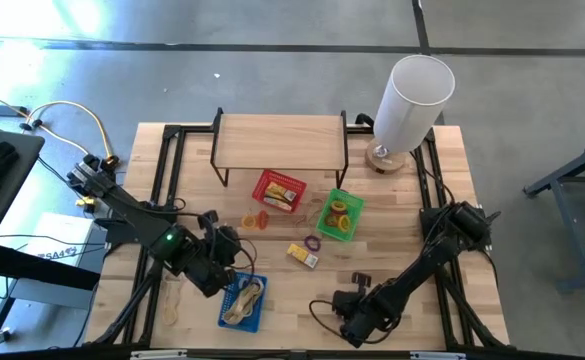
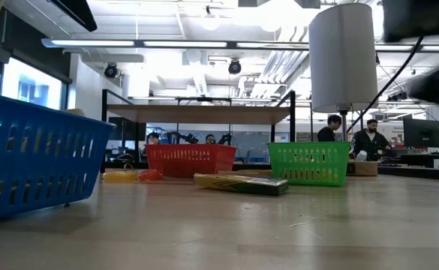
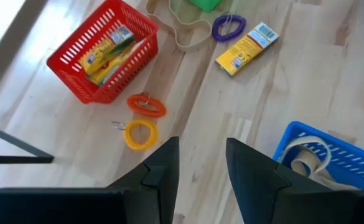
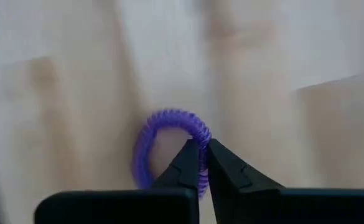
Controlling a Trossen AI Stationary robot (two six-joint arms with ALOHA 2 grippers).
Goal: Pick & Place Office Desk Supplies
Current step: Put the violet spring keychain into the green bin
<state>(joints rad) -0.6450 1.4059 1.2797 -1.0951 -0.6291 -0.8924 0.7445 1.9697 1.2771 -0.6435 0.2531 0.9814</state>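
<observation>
We count three baskets: red, green, blue. Two purple loops: one on table, one at right gripper. One orange loop, one yellow loop. One yellow box loose on table. One white cylinder. Two arms.

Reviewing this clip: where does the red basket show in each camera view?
High view: the red basket sits at table centre, just in front of the wooden shelf.
Low view: mid-picture, left of the green basket.
Left wrist view: upper left, holding yellow packets.
Right wrist view: not in it; only the purple loop pinched by the right gripper.
Shared landmark: the yellow box on the table.
</observation>
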